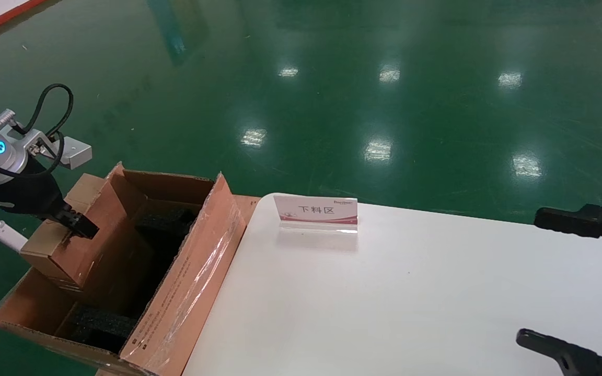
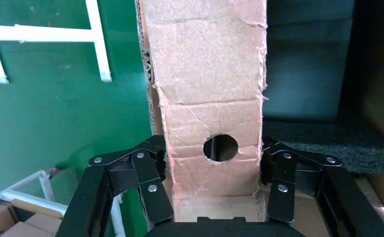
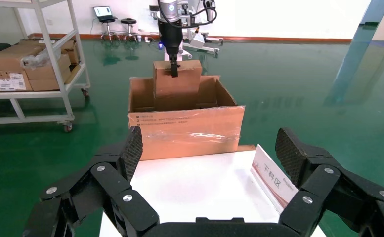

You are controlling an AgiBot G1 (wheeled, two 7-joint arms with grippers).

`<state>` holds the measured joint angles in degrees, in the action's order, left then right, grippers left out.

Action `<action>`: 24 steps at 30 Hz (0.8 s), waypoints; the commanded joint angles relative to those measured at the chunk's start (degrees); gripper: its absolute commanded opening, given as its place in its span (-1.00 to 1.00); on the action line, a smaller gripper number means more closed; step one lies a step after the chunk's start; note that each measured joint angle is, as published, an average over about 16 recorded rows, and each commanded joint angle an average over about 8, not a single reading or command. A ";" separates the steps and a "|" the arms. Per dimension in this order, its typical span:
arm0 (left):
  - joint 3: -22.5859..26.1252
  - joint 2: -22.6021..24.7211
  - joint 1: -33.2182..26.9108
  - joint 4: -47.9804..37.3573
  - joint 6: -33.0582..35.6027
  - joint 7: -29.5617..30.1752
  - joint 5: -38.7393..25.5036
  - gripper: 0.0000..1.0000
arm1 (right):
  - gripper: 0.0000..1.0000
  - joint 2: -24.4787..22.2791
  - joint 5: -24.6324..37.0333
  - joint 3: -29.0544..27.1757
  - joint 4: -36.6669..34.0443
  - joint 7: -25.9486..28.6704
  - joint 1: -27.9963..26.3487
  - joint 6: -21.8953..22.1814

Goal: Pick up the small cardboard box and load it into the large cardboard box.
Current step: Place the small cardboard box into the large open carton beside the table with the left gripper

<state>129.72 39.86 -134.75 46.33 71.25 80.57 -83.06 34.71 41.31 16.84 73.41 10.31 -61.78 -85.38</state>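
Note:
The small cardboard box [image 1: 55, 248] is plain brown with a round hole in one face [image 2: 190, 123]. My left gripper [image 1: 79, 225] is shut on it, one finger [image 2: 152, 165] on each side. It hangs at the far-left side of the large cardboard box [image 1: 186, 282], its lower part below the rim and its top above the rim [image 3: 177, 86]. The large box has tall taped flaps [image 3: 185, 131] and black foam [image 2: 328, 143] inside. My right gripper [image 1: 531, 277] is open and empty over the table's right end, its pads [image 3: 133, 148] wide apart.
A white table [image 1: 384, 292] stands right of the large box, with a small sign stand [image 1: 315, 213] near its far edge. A white shelf cart [image 3: 31, 59] with cartons stands on the green floor beyond the box.

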 commanded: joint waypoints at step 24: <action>1.84 0.25 4.40 -0.27 -5.36 2.23 -3.87 -1.00 | 1.00 -0.03 -0.06 0.08 0.00 -0.04 -0.02 0.04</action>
<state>131.52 40.09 -130.34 46.19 66.00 82.80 -86.79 34.68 41.25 16.92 73.41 10.27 -61.80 -85.35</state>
